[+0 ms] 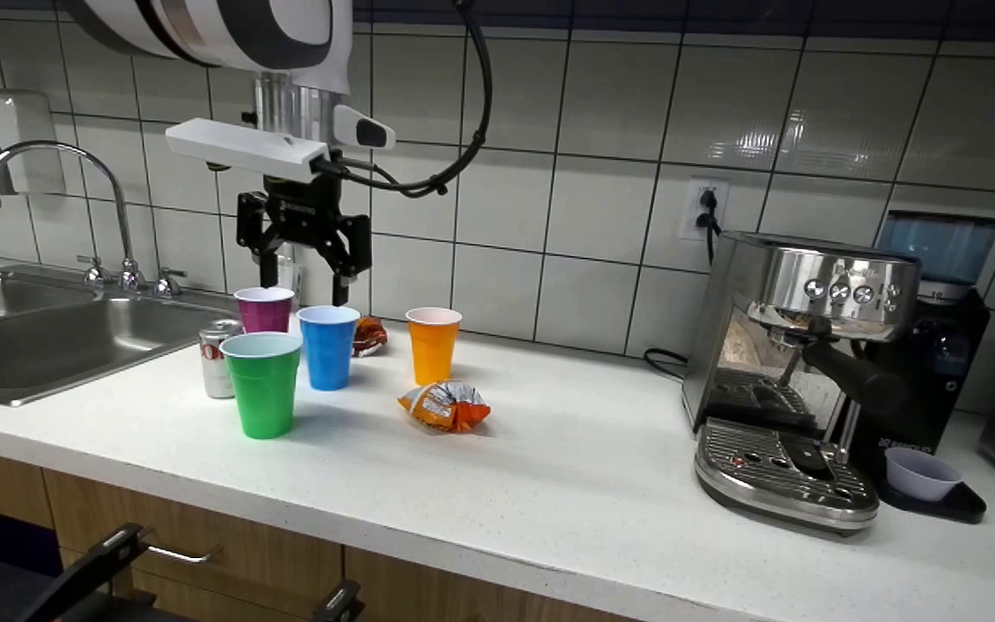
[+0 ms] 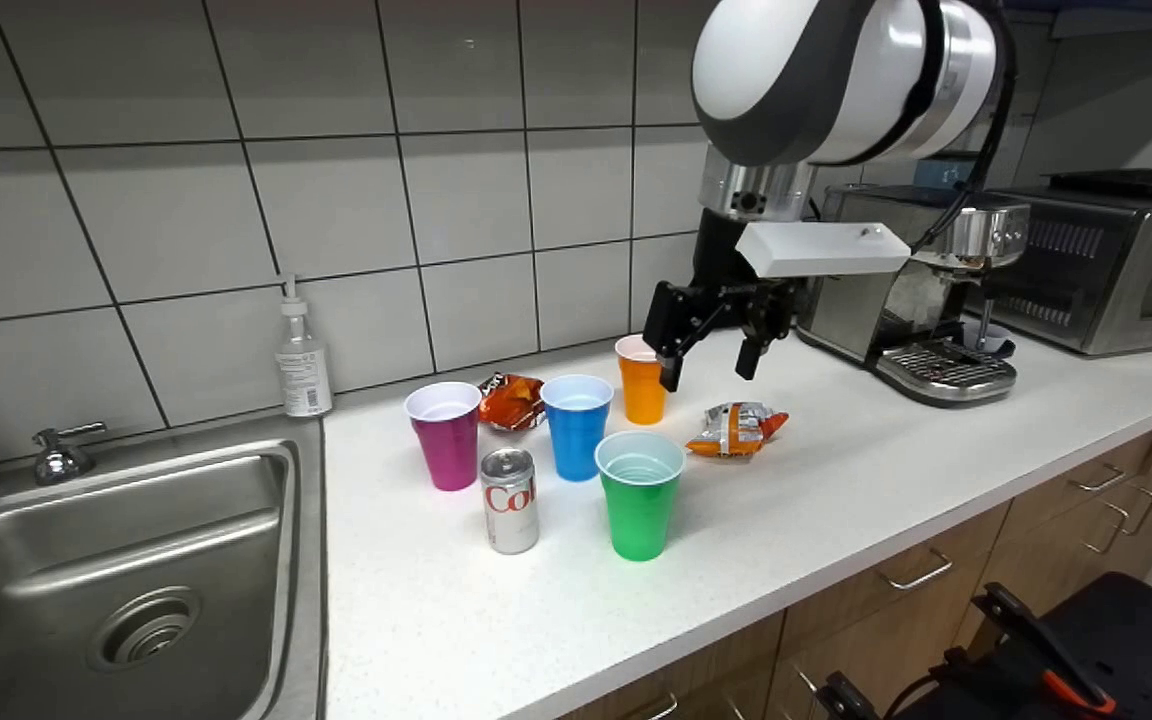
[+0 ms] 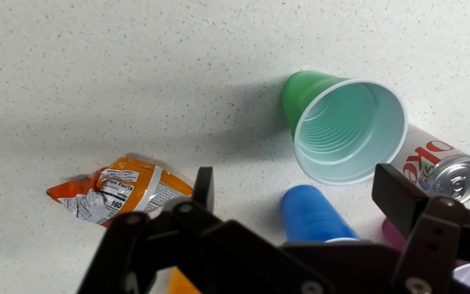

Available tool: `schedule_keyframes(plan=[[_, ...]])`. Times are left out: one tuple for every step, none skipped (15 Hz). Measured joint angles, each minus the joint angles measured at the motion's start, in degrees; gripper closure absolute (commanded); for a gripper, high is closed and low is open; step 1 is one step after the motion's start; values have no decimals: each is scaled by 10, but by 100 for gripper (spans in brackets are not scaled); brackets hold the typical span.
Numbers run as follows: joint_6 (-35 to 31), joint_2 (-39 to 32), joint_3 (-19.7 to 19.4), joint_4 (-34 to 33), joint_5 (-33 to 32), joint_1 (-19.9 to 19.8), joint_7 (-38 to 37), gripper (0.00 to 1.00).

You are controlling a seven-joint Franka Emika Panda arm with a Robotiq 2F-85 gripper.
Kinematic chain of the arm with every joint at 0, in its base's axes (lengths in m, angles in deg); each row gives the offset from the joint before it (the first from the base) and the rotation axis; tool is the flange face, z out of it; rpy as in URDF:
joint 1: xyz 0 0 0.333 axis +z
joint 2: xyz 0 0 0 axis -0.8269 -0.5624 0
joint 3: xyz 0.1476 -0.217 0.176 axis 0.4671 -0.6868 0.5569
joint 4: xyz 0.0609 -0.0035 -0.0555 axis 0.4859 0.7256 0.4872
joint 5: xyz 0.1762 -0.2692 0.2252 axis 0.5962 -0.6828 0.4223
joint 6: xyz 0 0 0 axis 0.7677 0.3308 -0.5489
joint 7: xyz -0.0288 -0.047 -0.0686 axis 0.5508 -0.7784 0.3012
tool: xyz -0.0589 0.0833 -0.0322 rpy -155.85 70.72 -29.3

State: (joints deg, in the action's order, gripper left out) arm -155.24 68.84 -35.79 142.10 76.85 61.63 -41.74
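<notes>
My gripper (image 1: 305,289) hangs above the counter, open and pointing down with nothing between its fingers. In the wrist view the blue cup (image 3: 312,216) shows in the gap, well below the fingertips, partly covered by the gripper. Beside it stand a green cup (image 3: 306,92) and a silver Diet Coke can (image 3: 431,159). An orange snack bag (image 3: 137,190) lies past the left finger. In an exterior view, a purple cup (image 2: 449,445), an orange cup (image 2: 643,388) and a red-brown bag (image 2: 511,402) sit nearer the wall. All cups are upright; the green one looks empty inside.
A steel sink (image 2: 288,560) borders the counter at one end, with a faucet (image 1: 122,216) behind it. A clear soap bottle (image 2: 303,365) stands by the tiled wall. Toward the far end are an espresso machine (image 1: 726,337), a small white bowl (image 1: 921,473) and a microwave (image 2: 1111,260).
</notes>
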Motion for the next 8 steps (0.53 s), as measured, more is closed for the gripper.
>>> schedule_keyframes(plan=[[-1,-7,3,-4,0,1,0,0],[-3,-15,7,-7,-2,1,0,0],[-6,-21,11,-9,-4,1,0,0],[-9,-27,15,-10,-7,1,0,0],[-13,-33,18,-10,-10,1,0,0],[-20,-40,22,-10,-16,1,-1,0],[-26,-46,25,-10,-24,1,-2,0],[-33,-53,27,-10,-33,1,-6,0]])
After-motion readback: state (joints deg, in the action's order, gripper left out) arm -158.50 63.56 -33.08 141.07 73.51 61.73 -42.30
